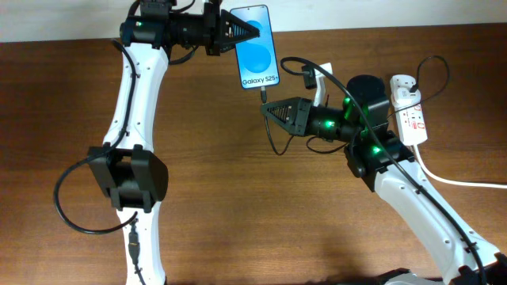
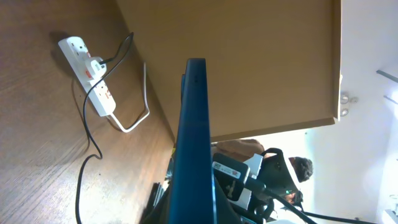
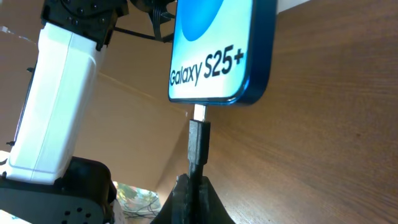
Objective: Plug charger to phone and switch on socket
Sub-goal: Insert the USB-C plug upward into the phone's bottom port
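The brown wooden desk (image 1: 238, 198) runs up to a pale wall. The slim phone (image 1: 253, 46) looks light, rigid and slick, best pinched across its edges; the left fingers (image 1: 236, 32) are closed on one long edge. The thin charger (image 3: 199, 134) is limp, so its stiff plug is the handle. The right fingers (image 3: 186, 200) clamp it, metal tip just ahead, meeting the phone's bottom edge. The socket (image 1: 412, 111) lies well to the right of them.
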